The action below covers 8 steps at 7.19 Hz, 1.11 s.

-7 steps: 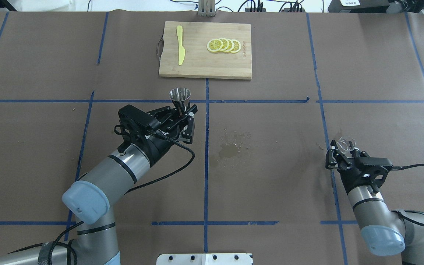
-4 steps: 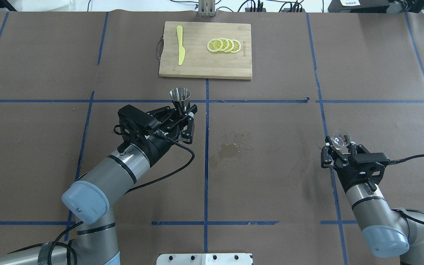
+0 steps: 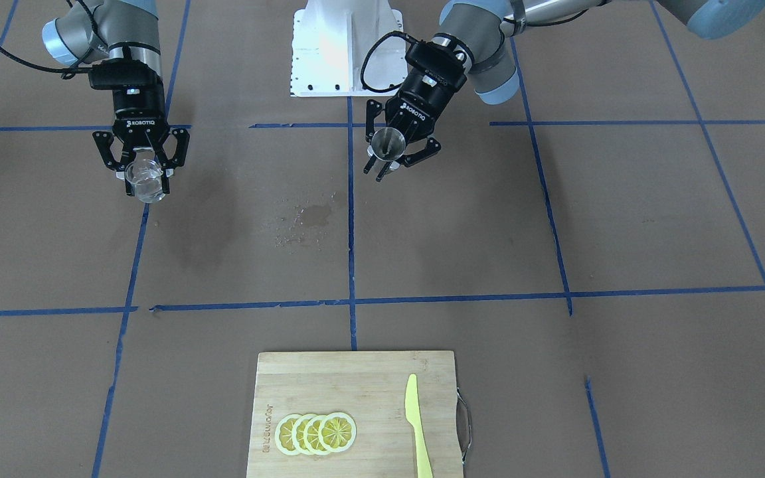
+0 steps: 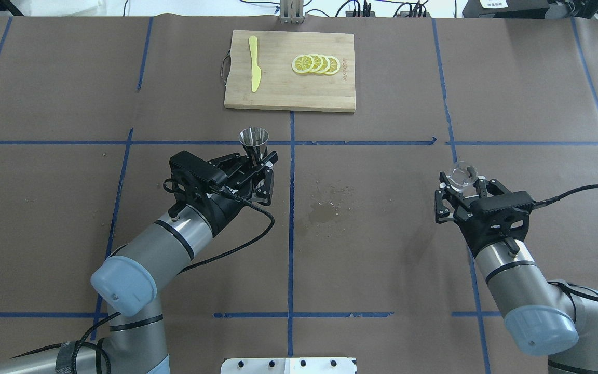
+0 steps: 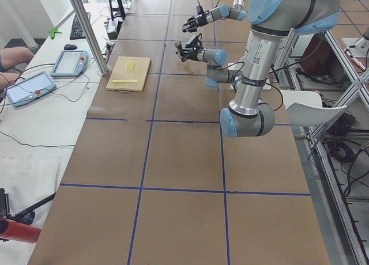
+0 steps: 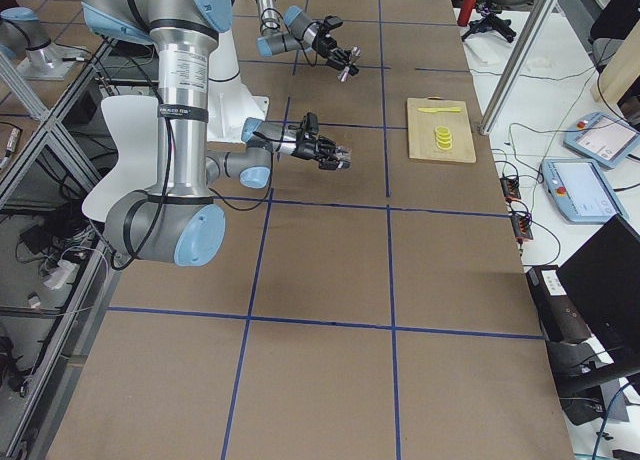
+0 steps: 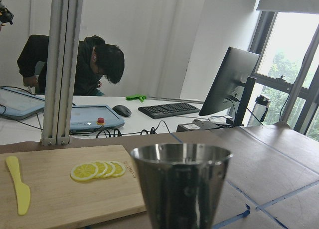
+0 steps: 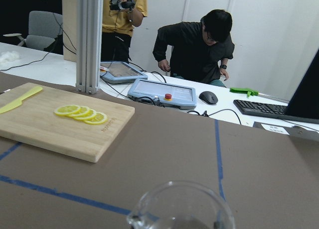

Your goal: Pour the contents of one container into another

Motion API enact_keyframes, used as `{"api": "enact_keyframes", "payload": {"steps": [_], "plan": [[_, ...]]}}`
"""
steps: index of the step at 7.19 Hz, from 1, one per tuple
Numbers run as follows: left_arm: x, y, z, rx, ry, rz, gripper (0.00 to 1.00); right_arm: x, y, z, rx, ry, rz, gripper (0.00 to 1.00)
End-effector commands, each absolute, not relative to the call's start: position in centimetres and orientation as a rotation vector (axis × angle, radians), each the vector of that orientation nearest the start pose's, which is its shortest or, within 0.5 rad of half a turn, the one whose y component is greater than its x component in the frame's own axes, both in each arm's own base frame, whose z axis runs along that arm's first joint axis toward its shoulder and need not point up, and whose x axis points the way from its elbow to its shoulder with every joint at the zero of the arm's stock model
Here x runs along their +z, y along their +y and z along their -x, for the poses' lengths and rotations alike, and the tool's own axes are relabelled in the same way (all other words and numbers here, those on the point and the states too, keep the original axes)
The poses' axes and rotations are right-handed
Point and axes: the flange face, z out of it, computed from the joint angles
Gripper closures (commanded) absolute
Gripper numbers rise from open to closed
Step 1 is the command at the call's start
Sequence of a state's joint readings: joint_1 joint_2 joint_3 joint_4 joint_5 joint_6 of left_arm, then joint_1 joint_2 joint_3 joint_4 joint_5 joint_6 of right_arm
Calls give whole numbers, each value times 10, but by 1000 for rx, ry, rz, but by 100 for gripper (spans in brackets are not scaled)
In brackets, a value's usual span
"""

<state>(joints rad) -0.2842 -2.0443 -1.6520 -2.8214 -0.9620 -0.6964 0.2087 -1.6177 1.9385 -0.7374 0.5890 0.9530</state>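
The small clear glass beaker [image 4: 461, 173] sits upright between the fingers of my right gripper [image 4: 461, 183], lifted above the table on the right. In the front view the beaker [image 3: 145, 179] hangs at the left in that gripper [image 3: 144, 167]. Its rim [image 8: 182, 209] fills the bottom of the right wrist view. The steel hourglass jigger [image 4: 254, 138] is held upright above the table near its centre line, with my left gripper [image 4: 257, 161] shut on its waist. The jigger's cup [image 7: 182, 189] looms in the left wrist view. A wide gap separates the two containers.
A wooden cutting board [image 4: 278, 93] lies at the far middle, carrying several lemon slices [image 4: 315, 64] and a yellow plastic knife [image 4: 254, 63]. A damp stain [image 4: 324, 209] marks the brown paper between the arms. Two people [image 8: 199, 37] stand beyond the far edge.
My right arm has carried the beaker forward and slightly left, away from the robot's base. The left arm and jigger have barely shifted.
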Motion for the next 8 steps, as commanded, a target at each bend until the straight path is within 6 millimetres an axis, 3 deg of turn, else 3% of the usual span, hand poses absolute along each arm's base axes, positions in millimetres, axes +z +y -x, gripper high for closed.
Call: {"api": "enact_keyframes", "payload": {"steps": [1,3,5,6,7,8], "plan": [[222,-340,-516,-84,1210,-1277,100,327,-320,392,140,-655,-1249,100],[221,-333,-519,-9,1215,-1287,100,297,-338,394,-34,-651,-1273,100],[245,-329,-515,37,1180,-1283,100,259,-347,405,-55,-685,-1301,100],[245,-325,-513,83,1195,-1311,100,244,-349,416,-95,-660,-1280,100],[248,-323,-512,90,1211,-1329,100,210,-353,429,-179,-601,-1299,100],[248,-323,-511,88,1214,-1330,100,193,-355,437,-257,-551,-1307,100]]}}
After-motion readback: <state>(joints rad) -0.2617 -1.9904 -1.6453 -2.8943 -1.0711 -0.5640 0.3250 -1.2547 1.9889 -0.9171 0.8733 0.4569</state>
